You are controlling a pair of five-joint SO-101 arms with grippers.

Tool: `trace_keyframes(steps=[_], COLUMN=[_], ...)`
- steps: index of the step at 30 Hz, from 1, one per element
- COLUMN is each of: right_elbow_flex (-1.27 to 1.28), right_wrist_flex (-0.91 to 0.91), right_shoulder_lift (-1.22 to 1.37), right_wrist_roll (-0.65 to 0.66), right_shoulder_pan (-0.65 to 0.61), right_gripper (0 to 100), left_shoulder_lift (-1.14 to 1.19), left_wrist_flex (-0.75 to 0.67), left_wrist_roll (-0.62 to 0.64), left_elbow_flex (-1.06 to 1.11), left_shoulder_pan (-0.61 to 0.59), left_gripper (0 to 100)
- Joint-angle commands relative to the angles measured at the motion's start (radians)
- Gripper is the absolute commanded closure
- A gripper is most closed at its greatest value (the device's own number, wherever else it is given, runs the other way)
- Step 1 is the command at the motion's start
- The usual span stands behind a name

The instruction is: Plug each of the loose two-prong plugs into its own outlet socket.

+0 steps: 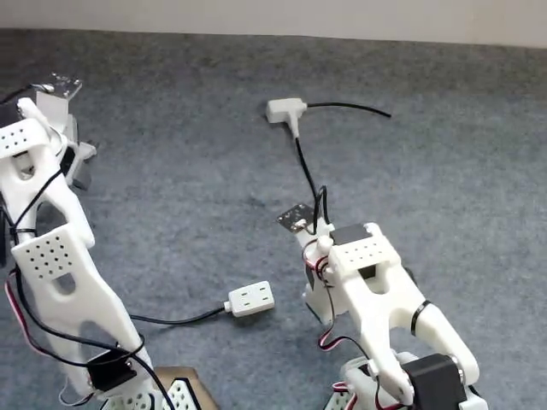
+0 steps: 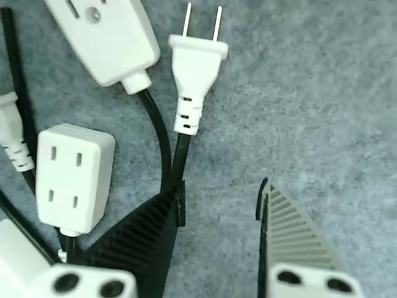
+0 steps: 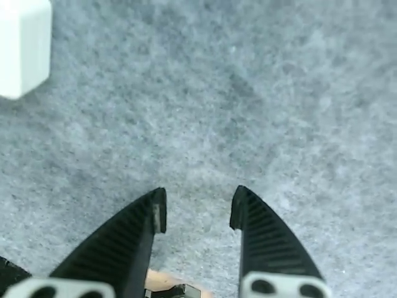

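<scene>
A loose white two-prong plug (image 2: 197, 62) lies on the grey carpet, prongs pointing away from my left gripper (image 2: 220, 194). That gripper is open just behind the plug, its black finger (image 2: 149, 236) resting against the plug's black cord. Beside it sit a white double outlet socket (image 2: 73, 177) and a second white socket block (image 2: 102, 34). My right gripper (image 3: 198, 208) is open over bare carpet with nothing between its fingers. Another white outlet socket (image 1: 252, 299) lies between the two arms. A white T-shaped joined plug and socket (image 1: 286, 111) lies farther back.
Black cords (image 1: 312, 175) trail across the carpet from the T-shaped piece toward the right arm (image 1: 367, 265). A white block's corner (image 3: 22, 46) shows near the right gripper. The left arm (image 1: 51, 239) covers the table's left edge. Another white cord end (image 2: 11, 136) lies beside the double socket.
</scene>
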Motion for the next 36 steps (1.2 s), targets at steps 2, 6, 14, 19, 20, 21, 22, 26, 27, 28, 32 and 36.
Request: trace_keyframes(steps=[2, 6, 14, 19, 20, 21, 22, 26, 27, 28, 32, 36], right_elbow_flex=[-0.002, -0.002, -0.004, -0.004, -0.004, -0.004, -0.004, -0.004, -0.004, -0.002, -0.002, -0.002], right_wrist_flex=[-0.004, -0.004, -0.004, -0.004, -0.004, -0.004, -0.004, -0.004, -0.004, -0.004, -0.004, -0.004], right_shoulder_lift=[-0.027, -0.027, -0.027, -0.027, -0.027, -0.027, -0.027, -0.027, -0.028, -0.028, -0.028, -0.031], right_wrist_roll=[-0.011, -0.011, -0.011, -0.011, -0.011, -0.011, -0.011, -0.011, -0.011, -0.011, -0.011, -0.011], right_shoulder_pan=[-0.013, -0.013, -0.013, -0.013, -0.013, -0.013, -0.013, -0.013, -0.013, -0.013, -0.013, -0.013], right_gripper=[82.2, 82.2, 82.2, 82.2, 82.2, 82.2, 82.2, 82.2, 82.2, 82.2, 82.2, 82.2], left_shoulder_lift=[-0.010, -0.010, -0.005, -0.005, -0.005, -0.005, -0.005, -0.004, -0.004, -0.004, -0.004, 0.008], left_wrist_flex=[-0.018, -0.020, -0.069, -0.068, -0.068, -0.068, -0.068, -0.066, -0.066, -0.066, -0.055, -0.044], left_wrist_roll=[-0.012, -0.012, -0.014, -0.014, -0.014, -0.014, -0.014, -0.028, -0.037, -0.041, -0.041, -0.041], left_elbow_flex=[-0.004, -0.004, -0.004, 0.001, 0.001, 0.001, 0.001, 0.002, 0.002, 0.002, 0.004, 0.004], left_shoulder_pan=[0.008, 0.007, -0.038, -0.036, -0.035, -0.033, -0.031, -0.025, -0.025, -0.025, -0.027, -0.027], left_gripper=[80, 80, 80, 85, 86, 86, 87, 95, 96, 97, 97, 97])
